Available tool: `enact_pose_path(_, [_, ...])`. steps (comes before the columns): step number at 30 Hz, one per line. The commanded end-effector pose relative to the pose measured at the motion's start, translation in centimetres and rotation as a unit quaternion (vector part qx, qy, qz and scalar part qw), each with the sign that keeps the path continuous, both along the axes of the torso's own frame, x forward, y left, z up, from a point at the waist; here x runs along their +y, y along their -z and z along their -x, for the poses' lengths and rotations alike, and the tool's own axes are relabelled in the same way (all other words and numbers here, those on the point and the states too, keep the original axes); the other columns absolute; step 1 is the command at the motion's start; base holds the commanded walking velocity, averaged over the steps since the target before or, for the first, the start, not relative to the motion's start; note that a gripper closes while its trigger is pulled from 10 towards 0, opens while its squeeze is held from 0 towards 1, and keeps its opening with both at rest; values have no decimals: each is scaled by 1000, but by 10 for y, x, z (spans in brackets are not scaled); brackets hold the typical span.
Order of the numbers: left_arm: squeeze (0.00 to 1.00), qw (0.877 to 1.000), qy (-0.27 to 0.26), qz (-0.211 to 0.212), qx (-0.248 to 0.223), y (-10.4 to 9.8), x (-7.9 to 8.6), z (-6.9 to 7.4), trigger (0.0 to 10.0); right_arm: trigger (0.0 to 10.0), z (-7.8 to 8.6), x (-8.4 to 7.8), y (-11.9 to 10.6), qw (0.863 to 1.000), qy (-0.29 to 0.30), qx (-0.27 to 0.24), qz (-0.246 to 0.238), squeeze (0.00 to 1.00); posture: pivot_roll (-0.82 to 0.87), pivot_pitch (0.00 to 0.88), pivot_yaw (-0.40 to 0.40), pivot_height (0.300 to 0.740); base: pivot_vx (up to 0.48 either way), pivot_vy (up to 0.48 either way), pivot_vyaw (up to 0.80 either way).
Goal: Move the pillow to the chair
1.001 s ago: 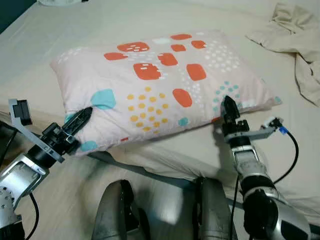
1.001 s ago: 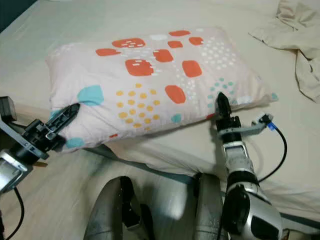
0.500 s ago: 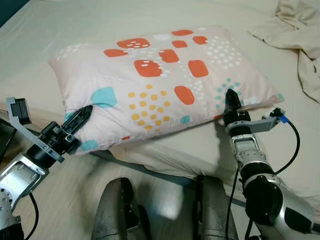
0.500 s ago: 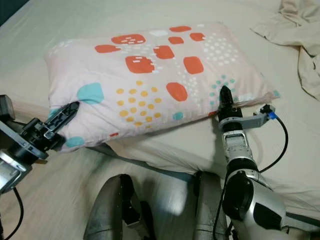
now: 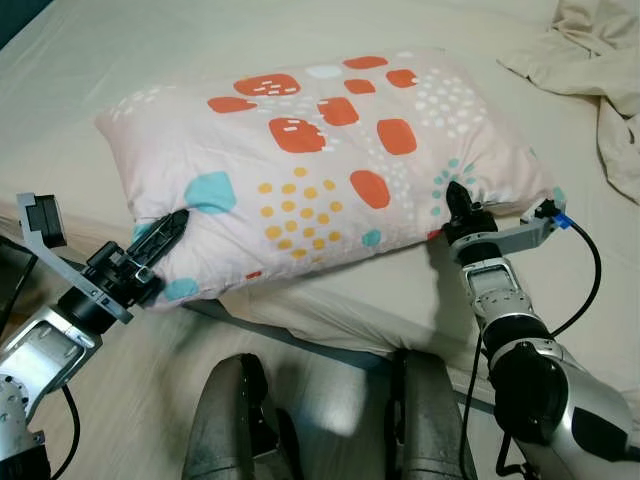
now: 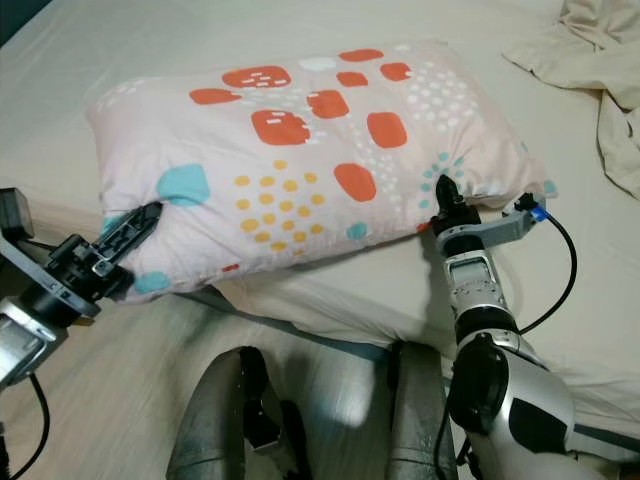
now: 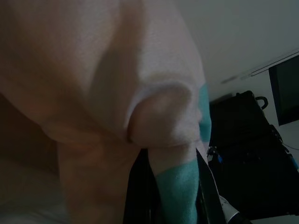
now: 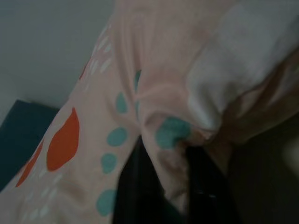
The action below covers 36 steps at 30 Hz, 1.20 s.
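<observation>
A pale pink pillow (image 5: pixel 320 160) with orange, teal and yellow spots lies on the bed, close to its near edge. My left gripper (image 5: pixel 165 232) is at the pillow's near left corner, shut on a fold of its fabric. In the left wrist view the teal-marked fabric (image 7: pixel 173 186) is pinched between the two black fingers (image 7: pixel 138 191). My right gripper (image 5: pixel 458 200) is at the near right corner, shut on bunched fabric. The right wrist view has that fabric (image 8: pixel 170 163) squeezed between its fingers (image 8: pixel 133 191).
A crumpled beige cloth (image 5: pixel 600 90) lies on the bed sheet (image 5: pixel 200 40) at the back right. The bed's near edge runs just under the pillow. My legs (image 5: pixel 240 420) stand on the wooden floor (image 5: pixel 150 400) beside the bed.
My right gripper has pushed into the pillow's right corner, and the fabric now bunches around its fingertips. The left gripper has kept its hold on the left corner.
</observation>
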State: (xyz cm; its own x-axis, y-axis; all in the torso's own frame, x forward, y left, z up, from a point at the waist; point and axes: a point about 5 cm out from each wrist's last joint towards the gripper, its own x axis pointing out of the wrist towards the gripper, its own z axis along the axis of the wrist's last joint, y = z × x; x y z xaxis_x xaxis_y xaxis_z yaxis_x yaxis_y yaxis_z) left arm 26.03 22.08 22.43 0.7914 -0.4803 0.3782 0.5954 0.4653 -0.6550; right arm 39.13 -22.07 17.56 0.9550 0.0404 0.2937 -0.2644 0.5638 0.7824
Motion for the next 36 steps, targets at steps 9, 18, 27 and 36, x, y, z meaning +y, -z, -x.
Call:
enact_pose_path(9, [0, 1000, 8, 24, 7, 13, -24, -12, 10000, 0, 6, 29, -8, 992, -88, -83, 39, 0, 35, 347, 31, 573, 0, 0, 0])
enact_pose_path(18, [0, 998, -45, 8, 53, 41, -38, -41, 10000, 0, 15, 44, -34, 980, -113, -141, 85, 0, -23, 266, 5, 573, 0, 0, 0])
enact_pose_path(27, [0, 994, -108, 11, 6, 21, -26, -61, 10000, 0, 29, 43, -29, 979, -111, -138, 99, 0, -50, 207, 7, 612, 0, 0, 0])
enact_pose_path(36, [0, 992, -123, 10, -39, 2, -18, -67, 10000, 0, 36, 45, -21, 981, -113, -126, 94, 0, -39, 182, 15, 652, 0, 0, 0])
